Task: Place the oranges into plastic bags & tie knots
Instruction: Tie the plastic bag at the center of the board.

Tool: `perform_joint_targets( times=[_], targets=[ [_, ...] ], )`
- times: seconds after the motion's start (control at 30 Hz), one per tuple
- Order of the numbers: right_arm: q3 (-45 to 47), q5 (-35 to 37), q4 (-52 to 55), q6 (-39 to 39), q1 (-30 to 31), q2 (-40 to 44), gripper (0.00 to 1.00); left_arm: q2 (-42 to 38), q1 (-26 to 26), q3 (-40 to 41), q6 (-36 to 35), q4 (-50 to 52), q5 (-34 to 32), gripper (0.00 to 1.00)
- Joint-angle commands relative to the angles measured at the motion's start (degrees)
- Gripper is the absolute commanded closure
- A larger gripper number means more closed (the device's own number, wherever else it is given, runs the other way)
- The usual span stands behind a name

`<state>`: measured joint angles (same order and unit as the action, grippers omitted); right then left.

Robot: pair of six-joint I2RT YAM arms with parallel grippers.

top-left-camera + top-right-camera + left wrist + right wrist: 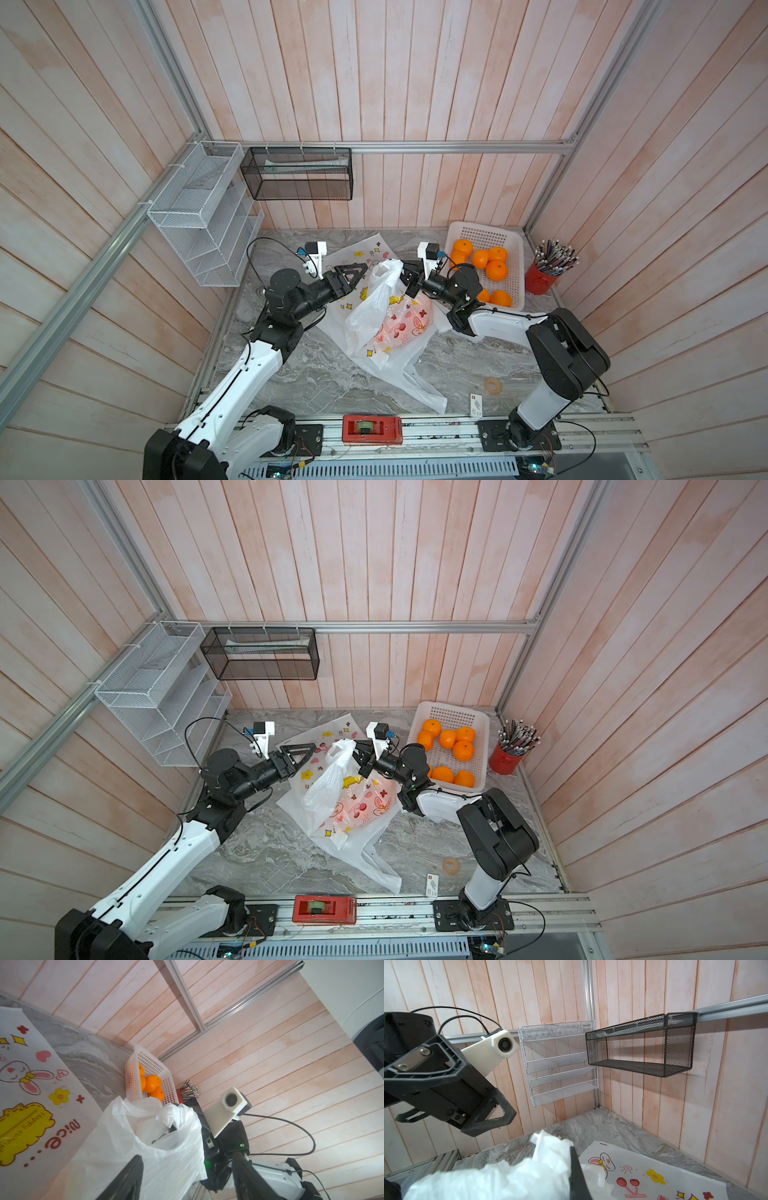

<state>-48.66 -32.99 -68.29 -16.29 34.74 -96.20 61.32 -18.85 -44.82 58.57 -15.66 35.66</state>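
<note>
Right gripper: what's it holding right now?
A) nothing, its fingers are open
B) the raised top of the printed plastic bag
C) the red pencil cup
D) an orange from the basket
B: in both top views the right gripper is shut on the bunched white top of the plastic bag, and the right wrist view shows the film gathered against its finger.

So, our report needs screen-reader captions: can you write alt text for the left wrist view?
A crumpled white plastic bag fills the foreground, pinched by the shut right end effector. Beyond it, a white basket holds oranges on a grey marble table.
</note>
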Motion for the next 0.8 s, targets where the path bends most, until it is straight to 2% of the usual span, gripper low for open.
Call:
perform_joint_targets(
  times=[0.0,0.1,0.43,0.77],
  targets=[
    [0.76,0.94,-2.90,0.83,0.67,1.08,0.98,2.14,-1.71,-3.50,8.56,-3.50,0.68,0.33],
    [0.75,0.96,-2.98,1.01,0.77,1.27,0.98,4.75,-2.49,-5.22,9.89,-2.06,-0.88,0.36],
    [0.60,0.33,-2.46,1.27,0.93,1.68,0.98,12.58,-3.06,-5.98,14.87,-9.23,0.64,0.40],
    [0.15,0.46,-1.68,1.91,1.19,1.24,0.98,15.97,-4.74,-7.46,14.77,-10.62,0.39,0.55]
  ],
)
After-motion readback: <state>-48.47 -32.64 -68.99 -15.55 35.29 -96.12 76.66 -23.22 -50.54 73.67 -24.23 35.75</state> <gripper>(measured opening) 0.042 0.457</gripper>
